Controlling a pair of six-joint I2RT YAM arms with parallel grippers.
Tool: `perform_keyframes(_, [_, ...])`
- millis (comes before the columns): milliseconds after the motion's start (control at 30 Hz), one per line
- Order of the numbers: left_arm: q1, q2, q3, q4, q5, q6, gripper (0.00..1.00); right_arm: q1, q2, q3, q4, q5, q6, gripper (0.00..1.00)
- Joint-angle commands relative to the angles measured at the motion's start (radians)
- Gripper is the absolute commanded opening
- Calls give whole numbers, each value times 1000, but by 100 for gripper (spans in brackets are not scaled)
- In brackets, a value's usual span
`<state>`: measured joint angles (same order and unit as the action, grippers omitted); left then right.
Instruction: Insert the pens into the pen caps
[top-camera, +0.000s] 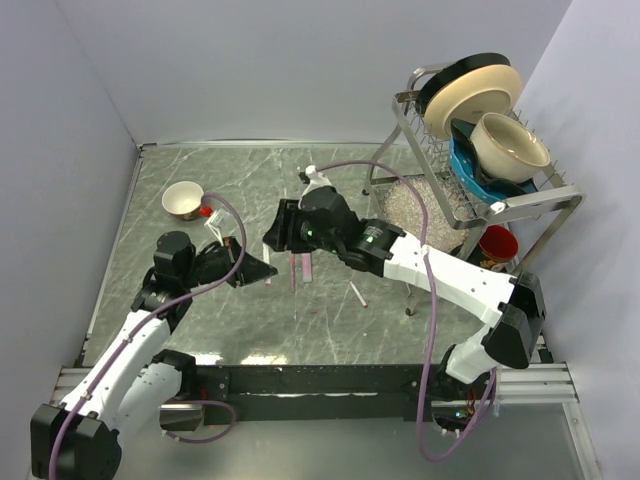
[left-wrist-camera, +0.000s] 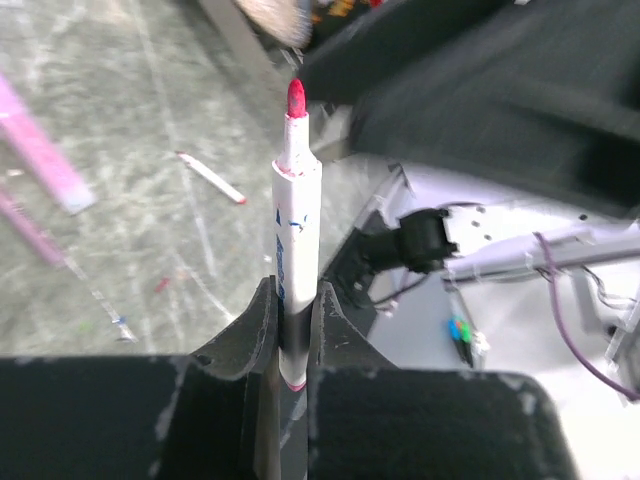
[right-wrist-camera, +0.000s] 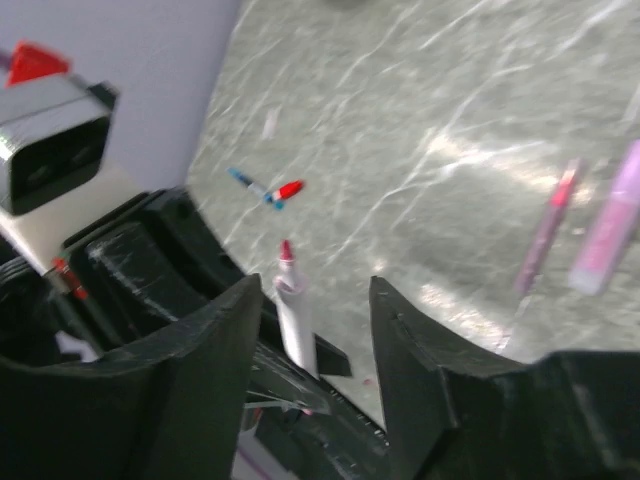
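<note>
Here the left gripper (left-wrist-camera: 293, 300) is clamped on a white pen (left-wrist-camera: 296, 200), whose bare red tip points out past the jaws. The left arm (top-camera: 150, 310) bends in toward mid-table, and the right arm (top-camera: 440, 275) reaches across to meet it. The right gripper (right-wrist-camera: 315, 290) stands apart, its fingers straddling that tip without touching. Two pink pens (top-camera: 305, 266) lie on the table (top-camera: 200, 320) just beside them. A small red piece (right-wrist-camera: 290, 187), possibly a cap, lies farther off.

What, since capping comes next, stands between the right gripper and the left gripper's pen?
Nothing visible. The pen, clamped in the left gripper, has its bare red tip between the open fingers of the right gripper.
</note>
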<state>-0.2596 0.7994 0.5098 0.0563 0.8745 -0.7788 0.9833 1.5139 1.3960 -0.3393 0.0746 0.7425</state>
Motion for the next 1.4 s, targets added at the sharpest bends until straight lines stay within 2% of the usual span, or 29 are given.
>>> perform_keyframes(0, [0, -40, 44, -87, -104, 88, 1, -49, -40, 122, -59, 140, -67, 59])
perform_keyframes(167, [2, -83, 79, -170, -184, 131, 1, -150, 53, 198, -128, 163, -124, 59])
perform_keyframes(300, [2, -144, 147, -275, -255, 199, 1, -199, 189, 331, -208, 286, -190, 58])
perform_keyframes(400, [2, -184, 141, -286, -272, 217, 1, -236, 316, 441, -285, 341, -218, 57])
perform_keyframes(500, [2, -204, 112, -245, -232, 197, 1, -261, 417, 512, -320, 364, -227, 57])
perform_keyframes(933, [2, -241, 127, -271, -270, 211, 1, -330, 791, 739, -353, 337, -115, 53])
perform_keyframes(1367, [2, -262, 139, -286, -296, 220, 1, -365, 914, 776, -359, 252, -57, 45])
